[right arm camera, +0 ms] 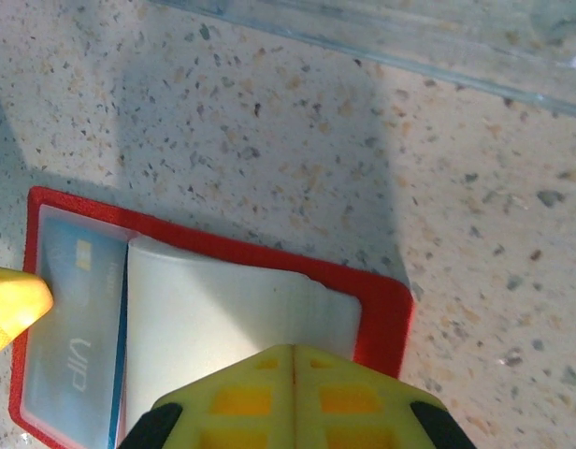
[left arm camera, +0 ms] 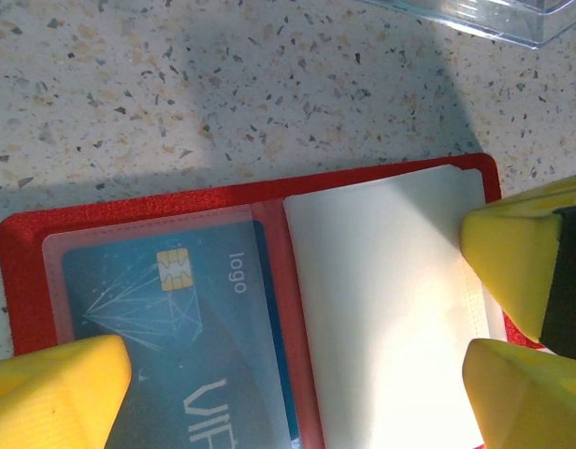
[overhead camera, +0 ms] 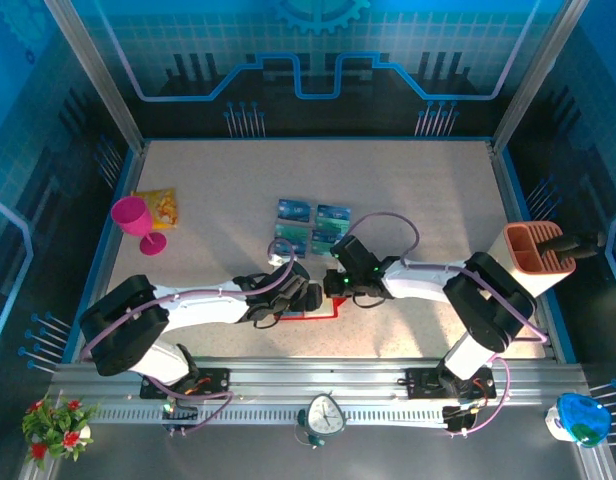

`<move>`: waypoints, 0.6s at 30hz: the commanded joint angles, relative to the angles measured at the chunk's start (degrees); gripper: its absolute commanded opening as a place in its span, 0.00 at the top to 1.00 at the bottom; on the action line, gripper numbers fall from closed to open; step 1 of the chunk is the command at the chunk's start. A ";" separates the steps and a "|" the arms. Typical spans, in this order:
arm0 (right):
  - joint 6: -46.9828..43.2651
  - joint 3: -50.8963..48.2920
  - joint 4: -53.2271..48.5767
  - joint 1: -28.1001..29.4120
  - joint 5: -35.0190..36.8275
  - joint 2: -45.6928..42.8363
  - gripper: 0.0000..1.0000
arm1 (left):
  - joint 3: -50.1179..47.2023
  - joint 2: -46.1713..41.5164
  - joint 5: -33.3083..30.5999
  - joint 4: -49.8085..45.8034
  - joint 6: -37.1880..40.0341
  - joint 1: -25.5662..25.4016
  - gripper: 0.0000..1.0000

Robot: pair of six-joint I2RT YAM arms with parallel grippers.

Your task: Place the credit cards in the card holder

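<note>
The card holder (left arm camera: 157, 208) lies open on the bench (overhead camera: 218, 170) close in front of the two arm bases, between the grippers, with a strip of its red cover showing in the top view (overhead camera: 324, 312). In the left wrist view one blue card (left arm camera: 176, 309) sits inside the clear pocket of its left half, while the right half is covered by a pale blank sleeve (left arm camera: 381, 309). The rest of the credit cards (overhead camera: 333, 214) lie flat in a small block on the bench just beyond the holder, apart from both grippers. The left gripper (left arm camera: 288, 398) stands with its fingers wide apart, straddling the open holder, one finger over the filled pocket; it grasps nothing. The right gripper (right arm camera: 293, 374) has its fingers pressed together at the outer edge of the pale sleeve. Whether that thin edge is caught between them or they only rest against it cannot be told from these views. The step in hand appears to be preparing the holder for another card: steadying it open and working at the empty sleeve. Most of the task seems left to do, since several cards are not yet stowed. The next move likely calls for one gripper to keep the holder flat and the pocket mouth parted, while the other lifts a single card by its edge and slides it in level with the pocket opening. A tilted card could catch on the sleeve or push the light holder across the bench.
</note>
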 commanded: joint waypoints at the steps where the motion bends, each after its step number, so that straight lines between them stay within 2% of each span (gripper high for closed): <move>1: -1.08 0.79 -0.18 -0.23 -2.61 2.74 0.93 | -1.20 2.17 -0.45 -2.45 0.31 -0.26 0.06; 10: 0.42 1.53 1.42 0.94 -4.96 4.33 0.94 | -0.32 4.20 -0.87 -4.33 2.36 -0.26 0.11; 13: 1.63 1.34 2.66 1.01 -6.19 4.53 0.94 | -0.03 5.41 -0.90 -4.70 2.99 -0.28 0.15; 18: 3.16 0.95 4.28 0.59 -7.52 4.51 0.94 | -0.29 6.93 -0.58 -4.24 3.55 -0.31 0.29</move>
